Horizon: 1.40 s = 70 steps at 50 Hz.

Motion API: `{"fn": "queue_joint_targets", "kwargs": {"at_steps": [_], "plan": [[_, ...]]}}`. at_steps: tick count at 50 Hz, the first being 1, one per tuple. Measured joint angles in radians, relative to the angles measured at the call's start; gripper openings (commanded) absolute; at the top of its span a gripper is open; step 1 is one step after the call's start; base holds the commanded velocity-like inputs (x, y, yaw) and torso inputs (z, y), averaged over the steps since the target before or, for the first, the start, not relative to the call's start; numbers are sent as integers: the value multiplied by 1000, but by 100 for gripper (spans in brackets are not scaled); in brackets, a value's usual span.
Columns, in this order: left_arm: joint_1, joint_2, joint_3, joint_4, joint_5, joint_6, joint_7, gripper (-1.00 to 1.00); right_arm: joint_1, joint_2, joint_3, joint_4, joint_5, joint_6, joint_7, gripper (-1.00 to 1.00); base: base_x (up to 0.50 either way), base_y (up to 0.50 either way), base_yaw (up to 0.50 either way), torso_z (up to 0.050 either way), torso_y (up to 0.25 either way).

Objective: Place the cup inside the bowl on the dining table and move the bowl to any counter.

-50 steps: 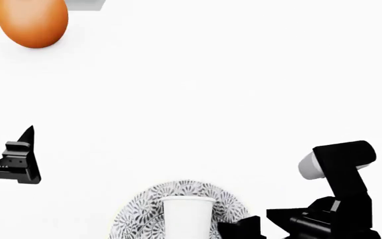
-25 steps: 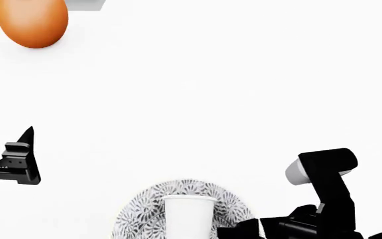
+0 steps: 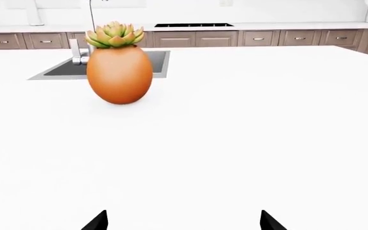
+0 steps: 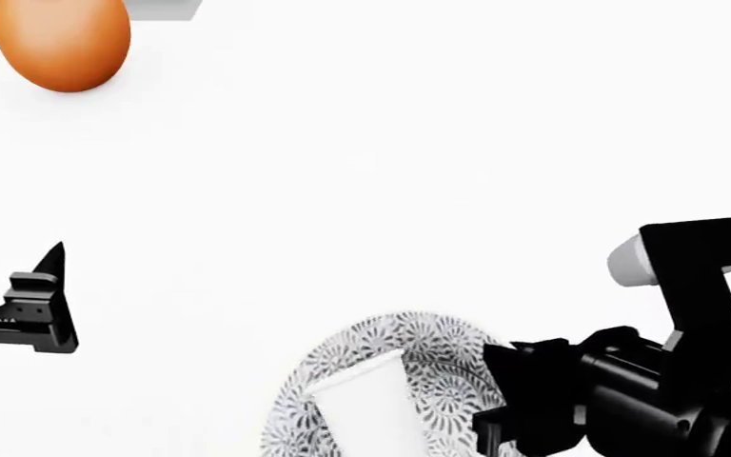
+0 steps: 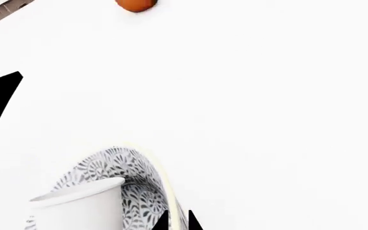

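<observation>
My left gripper (image 4: 50, 286) spread wide, empty, well apart from the load | cup (image 4: 372, 409) leaning inside bowl (image 4: 442, 352) lifted off table (image 4: 404, 171), near edge | my right gripper (image 5: 176, 221) pinched narrow on bowl's rim, bowl just to its left; right arm nearer, carries.

Smooth matt cup (image 4: 368, 409) (patterned bowl (image 4: 436, 352))

Robot arms: matte black with grey joint caps.
The left gripper (image 4: 50, 276) has pointed black fingertips on blocky, ridged housing; the right gripper (image 4: 505, 400) has angular black links and a pale grey cylindrical cap.
</observation>
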Motion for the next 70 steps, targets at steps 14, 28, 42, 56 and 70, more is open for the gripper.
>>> {"fn": "queue_joint_targets", "kwargs": {"at_steps": [14, 28, 42, 56, 70], "plan": [[-2, 2, 6, -9, 2, 7, 1, 100, -18, 30, 76, 6, 35, -54, 43, -100, 0, 0, 0, 0, 0], [3, -1, 7, -12, 2, 14, 0, 100, -102, 43, 180, 34, 41, -153, 51, -100, -2, 0, 0, 0, 0], [6, -5, 5, -13, 1, 18, -1, 100, -157, 62, 229, 43, 38, -192, 62, -100, -322, -391, 0, 0, 0], [-2, -9, 17, 4, -5, 3, -11, 100, -199, 81, 264, 43, 31, -217, 61, -100, -160, -500, 0, 0, 0], [6, -15, 13, 26, -15, -2, -20, 100, -215, 88, 274, 45, 24, -228, 64, -100, -20, -500, 0, 0, 0]]}}
